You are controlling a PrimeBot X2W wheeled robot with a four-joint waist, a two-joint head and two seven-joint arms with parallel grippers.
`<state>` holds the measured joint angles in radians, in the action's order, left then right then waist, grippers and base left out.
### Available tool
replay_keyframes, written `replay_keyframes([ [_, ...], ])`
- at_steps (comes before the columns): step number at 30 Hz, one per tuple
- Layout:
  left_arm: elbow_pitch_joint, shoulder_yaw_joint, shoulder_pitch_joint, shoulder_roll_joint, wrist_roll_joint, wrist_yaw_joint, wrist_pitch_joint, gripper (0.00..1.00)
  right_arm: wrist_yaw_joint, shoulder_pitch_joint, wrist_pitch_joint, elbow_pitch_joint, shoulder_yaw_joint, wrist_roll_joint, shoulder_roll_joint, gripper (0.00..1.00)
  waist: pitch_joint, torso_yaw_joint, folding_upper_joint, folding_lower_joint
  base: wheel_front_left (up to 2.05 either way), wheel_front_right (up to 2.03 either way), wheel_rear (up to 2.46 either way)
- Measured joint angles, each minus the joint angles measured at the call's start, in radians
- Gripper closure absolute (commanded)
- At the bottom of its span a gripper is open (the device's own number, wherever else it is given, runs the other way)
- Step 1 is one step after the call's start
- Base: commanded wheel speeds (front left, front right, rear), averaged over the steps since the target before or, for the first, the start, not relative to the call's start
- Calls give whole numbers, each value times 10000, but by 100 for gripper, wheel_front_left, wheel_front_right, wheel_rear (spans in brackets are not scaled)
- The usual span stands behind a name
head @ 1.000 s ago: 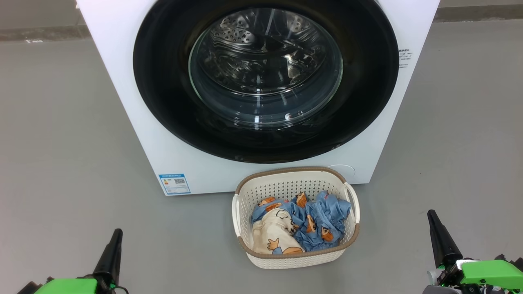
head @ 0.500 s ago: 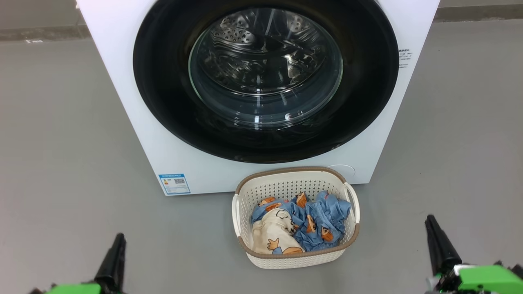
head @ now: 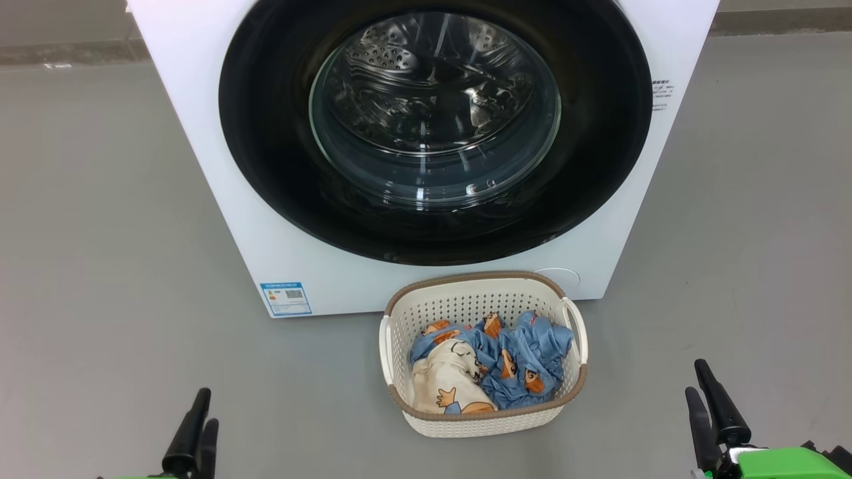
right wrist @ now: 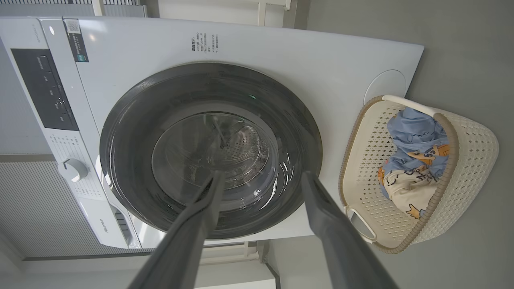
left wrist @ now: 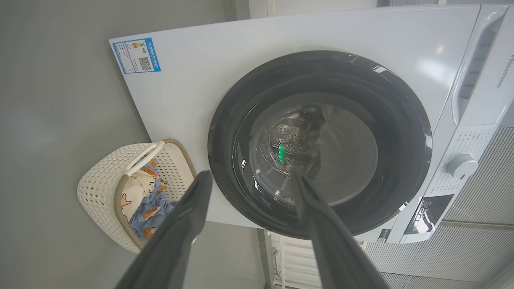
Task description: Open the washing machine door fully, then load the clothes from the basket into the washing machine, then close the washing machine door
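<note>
Here, the washing machine [head: 200,133] stands on the grey floor [head: 100,266] with its round black door [head: 266,133] shut. The basket [head: 393,359] sits on the floor just in front of it, and the clothes [head: 526,352] lie inside in a blue and cream heap. The left tool [left wrist: 251,173] is low down, well to the left of the basket, fingers spread wide with nothing between them. The right tool [right wrist: 263,174] is low on the other side, also wide and empty. Both are well apart from the basket and the door.
</note>
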<state>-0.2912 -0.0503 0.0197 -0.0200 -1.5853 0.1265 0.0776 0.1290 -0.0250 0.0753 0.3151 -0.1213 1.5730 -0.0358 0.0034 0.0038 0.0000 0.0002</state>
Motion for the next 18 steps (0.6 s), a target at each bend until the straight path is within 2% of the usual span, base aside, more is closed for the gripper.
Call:
replay_keyframes([
  [11,184,159,0,-65,999,0,-318,0,0,0,-339,-71,199,-1195,-155,0,14,22,0,0,0,0,0],
  [18,238,351,-1,-188,1994,0,-531,0,0,0,-512,-136,458,-2197,-278,0,32,47,0,0,0,0,0],
])
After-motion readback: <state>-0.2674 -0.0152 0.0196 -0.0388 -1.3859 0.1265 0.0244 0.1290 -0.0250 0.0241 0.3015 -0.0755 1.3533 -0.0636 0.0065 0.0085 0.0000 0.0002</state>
